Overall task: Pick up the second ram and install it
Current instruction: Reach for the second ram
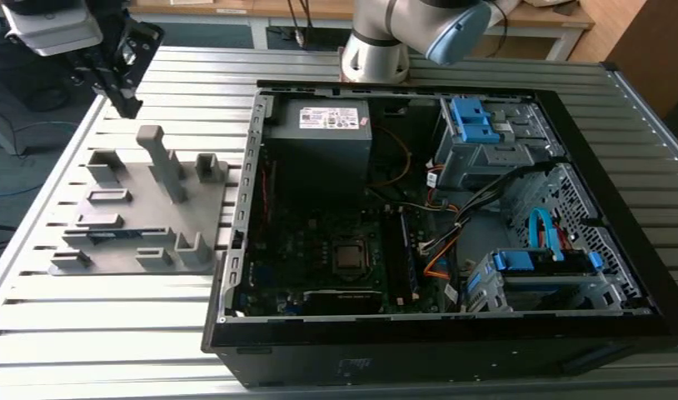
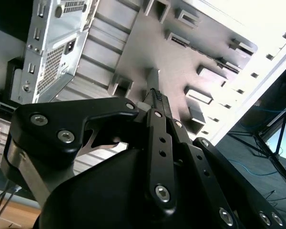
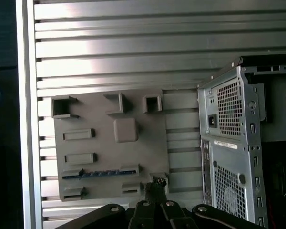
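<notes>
Silver counter [image 1: 117, 333] of long ribbed metal slats, spanning nearly the whole exterior view, slats running from left to right. Flat on it, in the left half of that frame, a grey plastic holder plate [image 1: 139, 204] with raised posts and slotted blocks on top. Toward the exterior view's right, just beside the plate, an open black computer case [image 1: 428, 346] lying on its side across the centre and right of the frame, inside facing up. At the upper middle, behind the case, the rounded silver arm base [image 1: 372, 60]. In the first wrist view, a strip of bare counter [image 3: 183, 143] between plate [image 3: 152, 138] and case [image 3: 229, 143], the two not touching.
</notes>
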You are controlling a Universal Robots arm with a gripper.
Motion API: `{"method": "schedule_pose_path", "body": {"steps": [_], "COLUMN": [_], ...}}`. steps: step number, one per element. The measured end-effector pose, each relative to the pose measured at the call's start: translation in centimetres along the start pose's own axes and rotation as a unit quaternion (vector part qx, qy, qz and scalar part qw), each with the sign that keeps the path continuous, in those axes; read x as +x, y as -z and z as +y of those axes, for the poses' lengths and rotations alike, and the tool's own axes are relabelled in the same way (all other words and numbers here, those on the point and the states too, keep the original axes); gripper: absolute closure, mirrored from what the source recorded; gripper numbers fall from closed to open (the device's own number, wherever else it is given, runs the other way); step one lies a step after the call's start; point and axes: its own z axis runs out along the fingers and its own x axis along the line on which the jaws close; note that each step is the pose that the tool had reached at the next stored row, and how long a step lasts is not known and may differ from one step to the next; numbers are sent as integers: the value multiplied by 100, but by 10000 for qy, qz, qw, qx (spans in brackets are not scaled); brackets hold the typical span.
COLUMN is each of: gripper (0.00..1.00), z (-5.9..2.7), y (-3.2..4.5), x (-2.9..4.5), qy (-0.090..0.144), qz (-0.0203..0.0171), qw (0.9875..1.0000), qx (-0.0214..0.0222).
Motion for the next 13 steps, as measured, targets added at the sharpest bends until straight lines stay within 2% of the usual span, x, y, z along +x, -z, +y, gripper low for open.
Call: {"method": "schedule_pose_path", "body": {"steps": [6,13], "gripper": [90,90], "z": [-85,-140], "y": [-50,-162], "x": [119,183], "qy": [1,0], "qz": [0,3], "qw": [10000,10000], "qx": [0,2]}}
